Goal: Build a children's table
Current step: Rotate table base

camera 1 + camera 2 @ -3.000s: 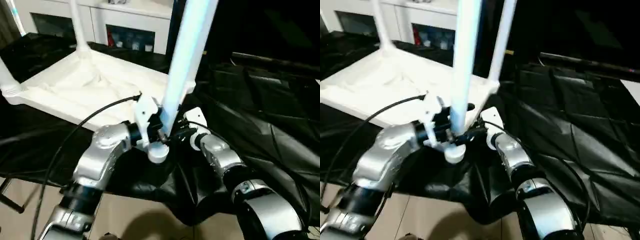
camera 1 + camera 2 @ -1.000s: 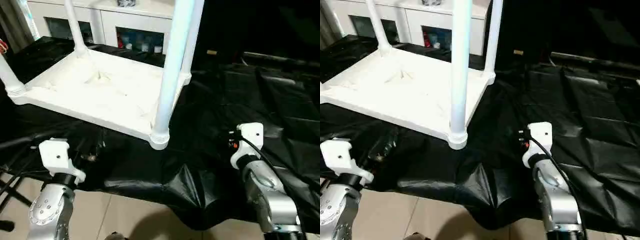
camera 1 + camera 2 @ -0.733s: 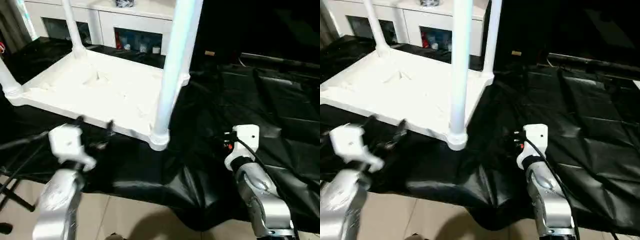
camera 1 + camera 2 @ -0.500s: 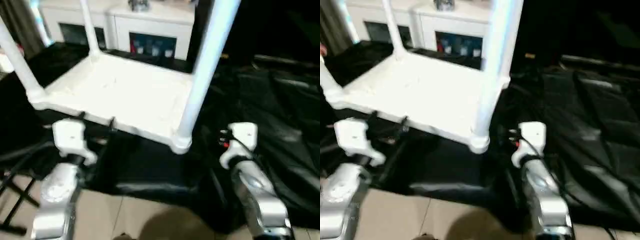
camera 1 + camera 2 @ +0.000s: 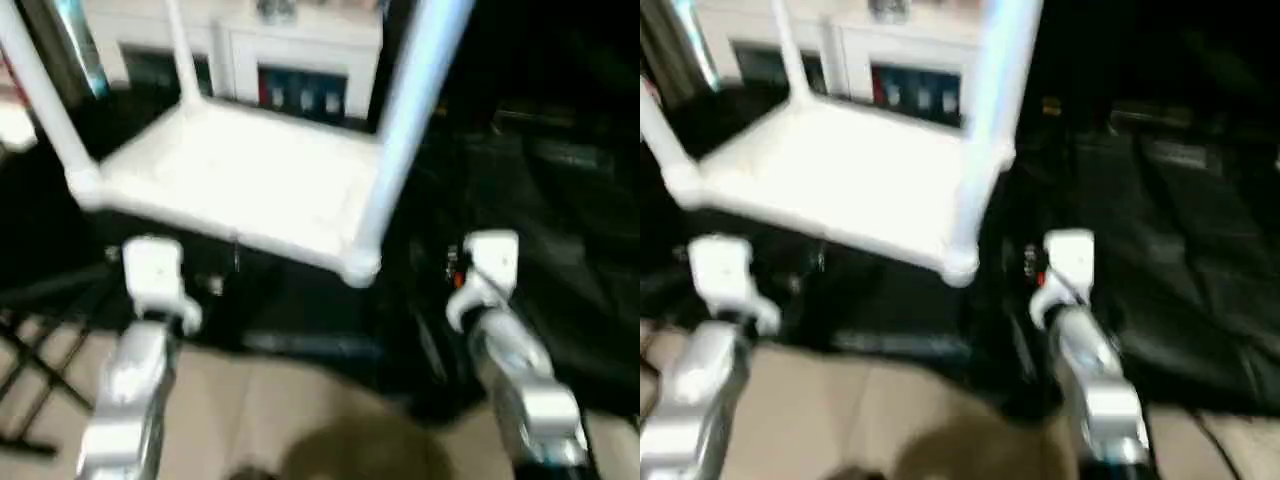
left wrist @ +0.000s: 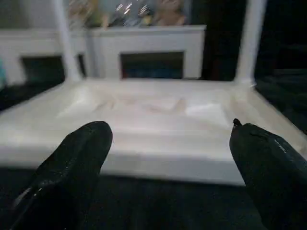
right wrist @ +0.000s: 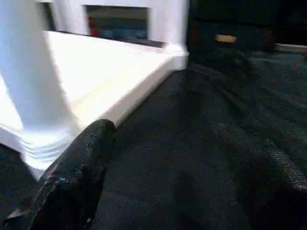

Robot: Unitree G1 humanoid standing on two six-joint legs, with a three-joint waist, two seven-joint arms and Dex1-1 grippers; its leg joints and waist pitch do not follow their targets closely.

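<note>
Both silver forearms reach forward, the left gripper [image 6: 168, 158] at about ten o'clock with its two black fingers [image 6: 76, 158] spread wide and empty, the right gripper [image 5: 455, 268] at about two o'clock.

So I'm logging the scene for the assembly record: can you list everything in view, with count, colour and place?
Children's table top: one, white, lying upside down on the black sheet.
Legs: four, white, standing upright in the corner sockets; nearest leg at the front corner between the two arms, others at the left corner and the two far corners.
Black sheet: one, covering the work surface under and to the right of the table.
Cabinet: one, white, with glass doors, behind the table.
Left gripper: black fingers open, facing the table top's near edge, touching nothing.
Right gripper: black fingers spread over the sheet, beside the nearest leg's socket.
</note>
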